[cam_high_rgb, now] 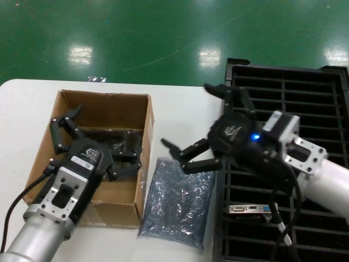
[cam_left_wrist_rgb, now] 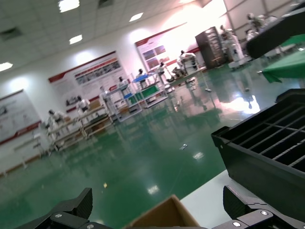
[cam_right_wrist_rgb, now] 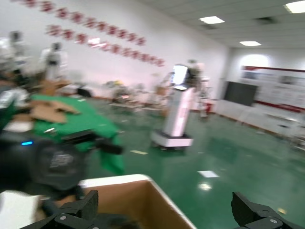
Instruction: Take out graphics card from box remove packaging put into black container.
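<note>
The brown cardboard box (cam_high_rgb: 95,109) stands at the left of the white table, with dark contents on its floor. My left gripper (cam_high_rgb: 101,136) hangs open over the box, nothing between its fingers; the left wrist view shows a box corner (cam_left_wrist_rgb: 167,217) below that gripper (cam_left_wrist_rgb: 157,210). The crinkly grey-blue packaging (cam_high_rgb: 174,199) lies flat on the table between the box and the black container (cam_high_rgb: 289,87). The graphics card (cam_high_rgb: 250,209) rests in a near slot of the container, silver bracket showing. My right gripper (cam_high_rgb: 185,114) is open and empty above the packaging's far end.
The table's far edge (cam_high_rgb: 109,83) borders a green floor. In the right wrist view the box wall (cam_right_wrist_rgb: 128,200) sits below my open right gripper (cam_right_wrist_rgb: 167,210). The container's ribbed corner (cam_left_wrist_rgb: 267,152) rises beside the box in the left wrist view.
</note>
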{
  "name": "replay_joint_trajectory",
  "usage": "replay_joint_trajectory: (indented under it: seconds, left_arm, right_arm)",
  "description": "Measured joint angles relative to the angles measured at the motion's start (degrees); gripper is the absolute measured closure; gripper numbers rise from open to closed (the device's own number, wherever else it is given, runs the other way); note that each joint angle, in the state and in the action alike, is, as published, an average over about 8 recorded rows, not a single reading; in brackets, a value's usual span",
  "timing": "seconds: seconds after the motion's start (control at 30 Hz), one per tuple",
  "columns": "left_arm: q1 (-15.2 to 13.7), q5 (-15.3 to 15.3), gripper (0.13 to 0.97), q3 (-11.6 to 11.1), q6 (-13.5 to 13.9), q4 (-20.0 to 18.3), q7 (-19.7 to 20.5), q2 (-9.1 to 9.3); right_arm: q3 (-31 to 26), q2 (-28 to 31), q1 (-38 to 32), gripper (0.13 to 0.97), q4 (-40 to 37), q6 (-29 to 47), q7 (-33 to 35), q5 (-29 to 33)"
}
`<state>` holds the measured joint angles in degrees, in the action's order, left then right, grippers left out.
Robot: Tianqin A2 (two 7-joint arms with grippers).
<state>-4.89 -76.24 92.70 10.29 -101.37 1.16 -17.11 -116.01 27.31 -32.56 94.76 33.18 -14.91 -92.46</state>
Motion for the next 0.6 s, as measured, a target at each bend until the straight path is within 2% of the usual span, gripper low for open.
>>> replay_joint_trajectory:
  seconds: [0.6]
  left_arm:
    - [3.2, -17.5, 0.132, -0.7, -6.7, 6.3, -0.8, -0.05]
  right_arm:
    - [15.8, -6.6, 21.2, 0.129, -2.0, -21.5, 9.7, -6.9]
